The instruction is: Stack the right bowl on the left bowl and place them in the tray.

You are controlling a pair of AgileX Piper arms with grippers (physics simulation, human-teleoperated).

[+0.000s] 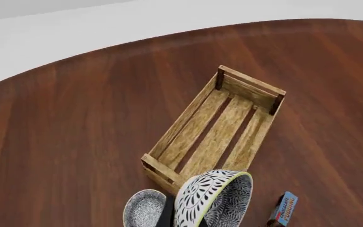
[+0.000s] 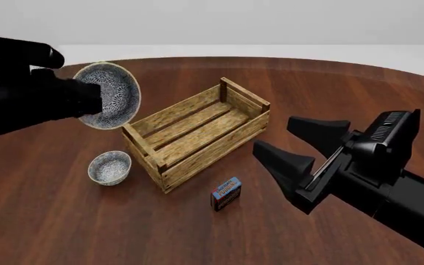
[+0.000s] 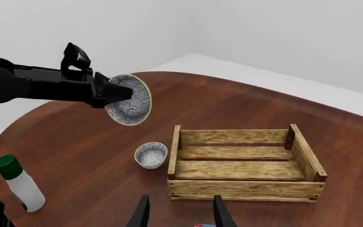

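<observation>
Blue-grey floral ceramic, pale rim: the right bowl (image 2: 109, 95), pinched at its rim by the left gripper (image 2: 86, 102), held clear above the table and tipped on edge, its hollow facing sideways. In the left wrist view its patterned wall (image 1: 213, 198) fills the space at the fingertips.

Below those fingers, standing upright on the table: the left bowl (image 2: 110, 167), same pattern, untouched, just beside the tray's short end.

Light slatted wood, darker corner posts: the tray (image 2: 197, 132), rectangular, set beyond and beside the held bowl.

The right gripper (image 2: 289, 143) has its dark wedge-shaped fingers spread wide, holding nothing, hovering near the tray's long side, above a small blue-and-red box (image 2: 226, 193).

Dark reddish wood grain: the table (image 2: 330, 94).
</observation>
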